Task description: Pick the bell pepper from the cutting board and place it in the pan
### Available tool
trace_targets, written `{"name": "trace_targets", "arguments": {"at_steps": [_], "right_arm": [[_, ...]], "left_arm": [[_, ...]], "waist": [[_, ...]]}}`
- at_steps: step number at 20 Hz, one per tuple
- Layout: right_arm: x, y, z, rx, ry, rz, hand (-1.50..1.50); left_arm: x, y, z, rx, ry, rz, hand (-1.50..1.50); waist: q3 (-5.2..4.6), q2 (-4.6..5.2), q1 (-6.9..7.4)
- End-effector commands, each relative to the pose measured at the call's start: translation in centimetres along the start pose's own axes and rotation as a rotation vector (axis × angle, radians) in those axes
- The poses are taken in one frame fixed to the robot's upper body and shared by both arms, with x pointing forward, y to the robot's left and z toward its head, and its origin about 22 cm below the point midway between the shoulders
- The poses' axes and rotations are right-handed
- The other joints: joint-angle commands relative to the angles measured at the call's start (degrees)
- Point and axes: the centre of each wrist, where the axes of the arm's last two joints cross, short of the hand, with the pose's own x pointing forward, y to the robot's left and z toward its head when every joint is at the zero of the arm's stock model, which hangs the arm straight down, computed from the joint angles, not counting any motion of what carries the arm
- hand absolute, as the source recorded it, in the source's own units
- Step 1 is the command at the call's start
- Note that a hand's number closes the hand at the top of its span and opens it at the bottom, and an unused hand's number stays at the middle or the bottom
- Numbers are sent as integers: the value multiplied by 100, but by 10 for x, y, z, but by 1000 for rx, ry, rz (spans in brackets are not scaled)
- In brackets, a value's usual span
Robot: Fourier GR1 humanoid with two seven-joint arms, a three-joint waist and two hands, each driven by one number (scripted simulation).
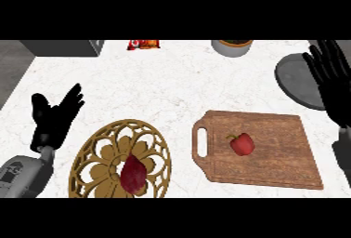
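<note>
— Two hands, nothing held. Starting far left: left hand up near the edge of the counter, fingers spread and straight, resting. Parked out of the way there, probably because not needed for this job.

— And beside it?

— Just to the right, a gold plate of open fretwork, with a dark red lump lying on it. No part of the task; best left alone.

— And the thing to be moved?

— Further right, on the cutting board. Bell pepper lying near the board's middle, a little toward the handle slot, stem pointing up and left, touching nothing but the wood. Free on every side, so easy to reach from above.

— And where to put it?

— Right of the board and further back: pan, grey and round, partly hidden behind the right hand. Near the board's far right corner, well apart from the pepper.

— State of that hand?

— Open, fingers straight and slightly fanned, pinching nothing. Held at the right edge, in front of the pan's side and not over the board.

— So how far along?

— Judging by that, not yet begun: pepper unpicked. Next, most likely, bringing the right hand down and left to the pepper, curling round it, then carrying back to the pan. Shorter trip than for the left hand.
</note>
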Motion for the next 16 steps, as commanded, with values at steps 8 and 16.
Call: {"name": "trace_targets", "arguments": {"at_steps": [8, 16], "right_arm": [[109, 89, -45, 757, -507, 830, 150], [14, 142, 13, 1043, -695, 901, -150]], "left_arm": [[13, -80, 11, -311, -76, 180, 0], [-1, -73, 36, -329, -87, 225, 0]], "waist": [[-92, 13, 260], [-7, 167, 96]]}}
